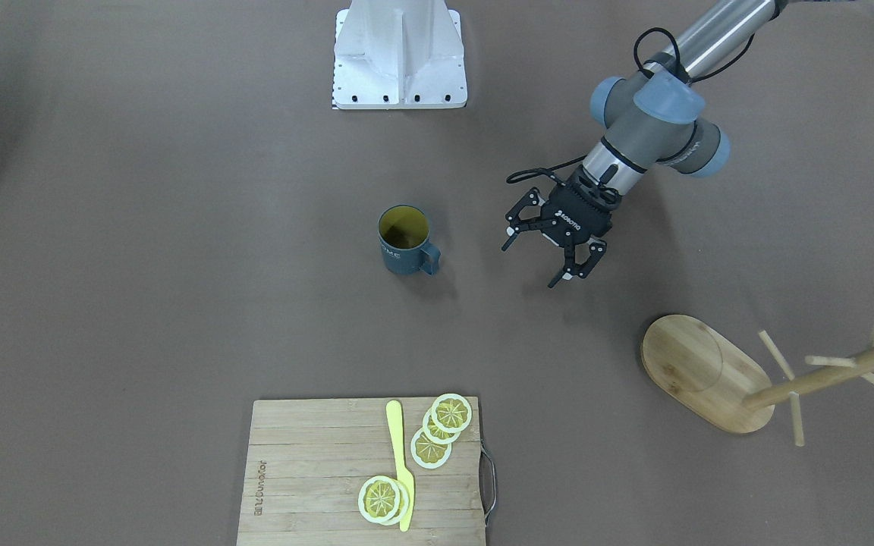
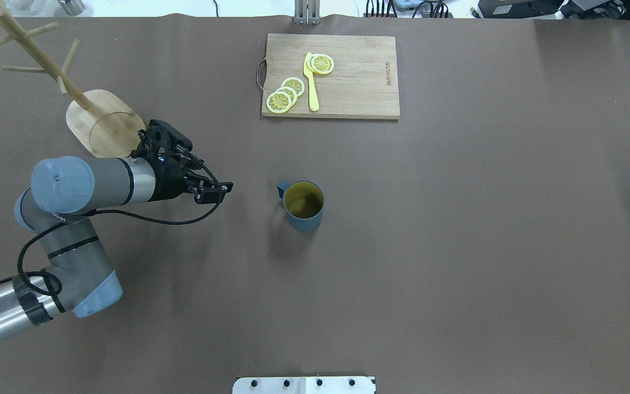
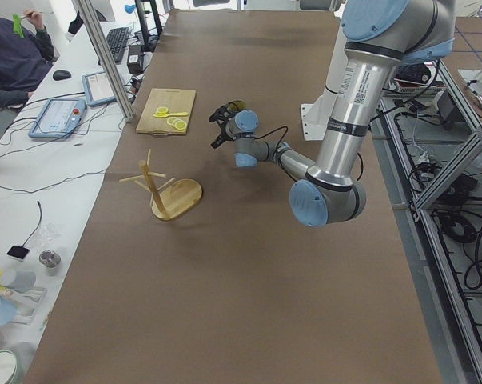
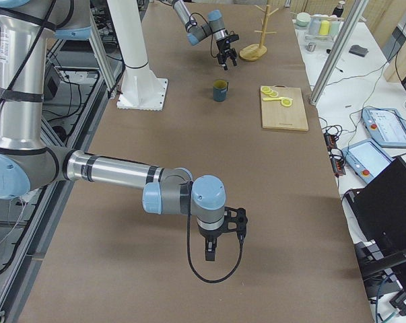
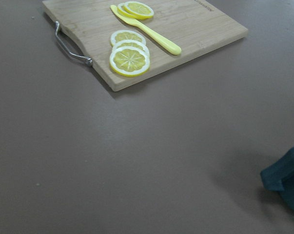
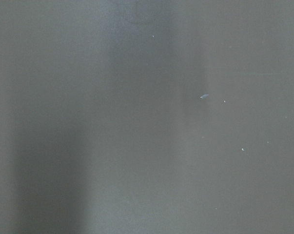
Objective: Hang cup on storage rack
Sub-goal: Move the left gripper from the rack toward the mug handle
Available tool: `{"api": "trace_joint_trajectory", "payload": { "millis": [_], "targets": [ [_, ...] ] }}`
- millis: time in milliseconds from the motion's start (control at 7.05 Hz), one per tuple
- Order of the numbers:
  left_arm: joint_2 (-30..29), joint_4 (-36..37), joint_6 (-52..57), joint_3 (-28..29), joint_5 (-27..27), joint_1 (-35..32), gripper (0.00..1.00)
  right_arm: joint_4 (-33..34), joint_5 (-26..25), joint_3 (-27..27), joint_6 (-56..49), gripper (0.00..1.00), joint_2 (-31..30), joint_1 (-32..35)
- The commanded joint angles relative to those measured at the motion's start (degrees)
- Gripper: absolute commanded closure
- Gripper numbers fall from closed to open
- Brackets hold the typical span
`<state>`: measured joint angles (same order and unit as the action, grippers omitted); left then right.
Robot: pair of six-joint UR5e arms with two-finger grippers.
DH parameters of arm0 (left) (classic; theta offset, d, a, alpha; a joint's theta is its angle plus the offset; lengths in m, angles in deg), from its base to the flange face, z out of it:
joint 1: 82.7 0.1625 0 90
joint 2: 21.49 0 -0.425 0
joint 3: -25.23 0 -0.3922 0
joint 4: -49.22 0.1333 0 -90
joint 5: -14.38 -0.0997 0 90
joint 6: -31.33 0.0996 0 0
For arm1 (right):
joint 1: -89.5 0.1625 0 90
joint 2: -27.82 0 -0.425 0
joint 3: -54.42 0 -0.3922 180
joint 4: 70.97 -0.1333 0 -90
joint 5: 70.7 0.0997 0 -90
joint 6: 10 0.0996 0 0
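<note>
The cup [image 1: 405,241] [image 2: 304,205] stands upright mid-table, dark blue-grey with a yellow-green inside and a squared handle. Its edge shows at the lower right of the left wrist view [image 5: 289,179]. The storage rack [image 1: 702,371] [image 2: 104,123], a bamboo mug tree with an oval base and thin pegs, stands on the robot's far left with nothing on its pegs. My left gripper [image 1: 532,264] [image 2: 211,167] hovers open between rack and cup, apart from both, holding nothing. My right gripper [image 4: 219,245] shows only in the exterior right view, low over bare table; it is open.
A bamboo cutting board [image 1: 315,485] [image 2: 359,82] with a metal handle lies at the far side, carrying lemon slices [image 1: 441,425] and a yellow knife [image 1: 400,462]. The white robot base [image 1: 399,53] sits at the near edge. A person [image 3: 9,56] sits beyond the table.
</note>
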<state>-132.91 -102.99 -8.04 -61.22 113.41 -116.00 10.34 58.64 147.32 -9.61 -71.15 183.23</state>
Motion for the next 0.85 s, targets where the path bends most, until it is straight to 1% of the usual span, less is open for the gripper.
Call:
{"api": "trace_joint_trajectory", "payload": {
  "millis": [0,142,284,709],
  "targets": [
    [-3.28,0.07,0.0,3.29,-1.29,3.06,0.03,-0.27,0.12,-0.17,0.31,0.0,0.19,-0.13],
    [-3.98,-0.02,0.0,3.65,-1.29,3.15,0.12,-0.27,0.12,-0.17,0.31,0.0,0.28,-0.13],
    [-4.42,0.16,0.0,3.74,-1.29,3.85,0.15,-0.27,0.21,-0.17,0.31,0.0,0.28,-0.13],
    [-7.76,0.16,0.35,7.33,-1.29,4.03,0.15,-0.27,0.21,-0.17,0.4,0.0,0.45,-0.22]
  ]
}}
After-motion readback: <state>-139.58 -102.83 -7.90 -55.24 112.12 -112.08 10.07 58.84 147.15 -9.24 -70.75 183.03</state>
